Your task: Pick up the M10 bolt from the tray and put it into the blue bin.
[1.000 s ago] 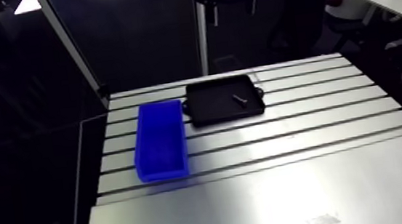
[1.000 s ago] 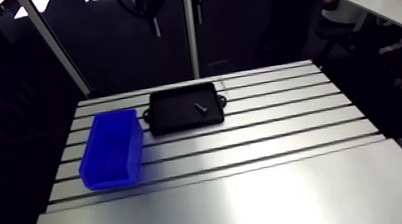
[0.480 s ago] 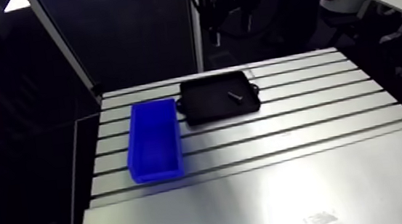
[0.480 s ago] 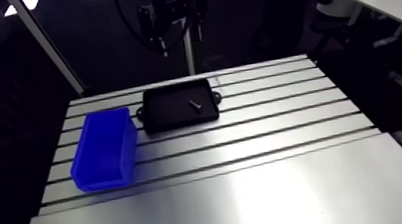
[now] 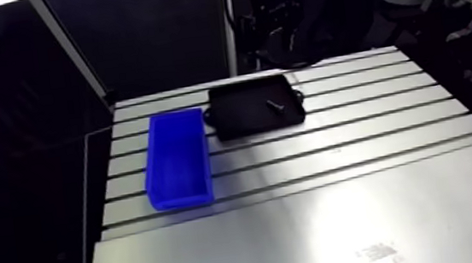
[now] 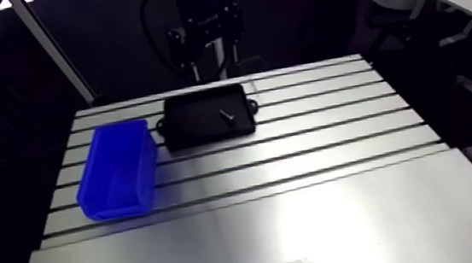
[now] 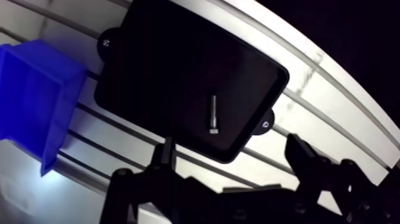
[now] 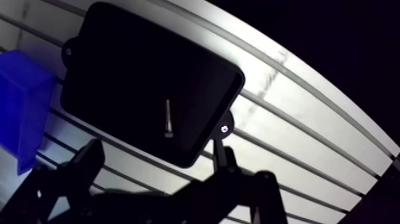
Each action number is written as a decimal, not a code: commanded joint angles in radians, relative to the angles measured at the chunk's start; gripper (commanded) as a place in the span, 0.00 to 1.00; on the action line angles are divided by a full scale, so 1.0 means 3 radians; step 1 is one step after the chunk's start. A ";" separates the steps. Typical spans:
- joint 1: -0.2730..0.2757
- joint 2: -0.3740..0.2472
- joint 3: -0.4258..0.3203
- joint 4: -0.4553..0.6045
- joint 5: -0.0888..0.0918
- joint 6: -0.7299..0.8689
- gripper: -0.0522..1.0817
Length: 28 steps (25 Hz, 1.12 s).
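From up on the arm you get the whole slotted aluminium counter [image 6: 311, 154]: long dark grooves across the far half, and a smooth sheet with a bright glare nearer the camera. The hand [image 6: 209, 55] hangs above the counter's far edge, just behind the black tray [image 6: 191, 126], too small and dark there to read.

The wrist view settles it. Both dark fingers [image 7: 168, 156] stand well apart with nothing between them, so the hand is open and empty. It also shows the M10 bolt [image 7: 213, 113] plainly: a slim, pale metal shank with its head at the end nearer the hand. The bolt lies flat on the tray floor ahead of the fingers, in the half away from the blue bin [image 6: 115, 169].

The tray is shallow and matte, with rounded corners and a small screwed ear on each short side. The bin, a glossy plastic box with its top open, sits just beside the tray. Nothing covers the bolt.
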 commanded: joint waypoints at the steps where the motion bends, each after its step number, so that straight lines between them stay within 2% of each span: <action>1: -0.0007 0.0079 0.0082 -0.0072 -0.0008 -0.0013 0.11; 7: -0.0002 0.0131 0.0144 -0.0103 -0.0013 -0.0008 0.25; 13: -0.0002 0.0177 0.0149 -0.0118 -0.0018 -0.0024 0.30; 20: 0.0003 0.0253 0.0149 -0.0149 -0.0105 -0.0024 0.35; 28: 0.0014 0.0304 0.0179 -0.0195 -0.0151 -0.0018 0.38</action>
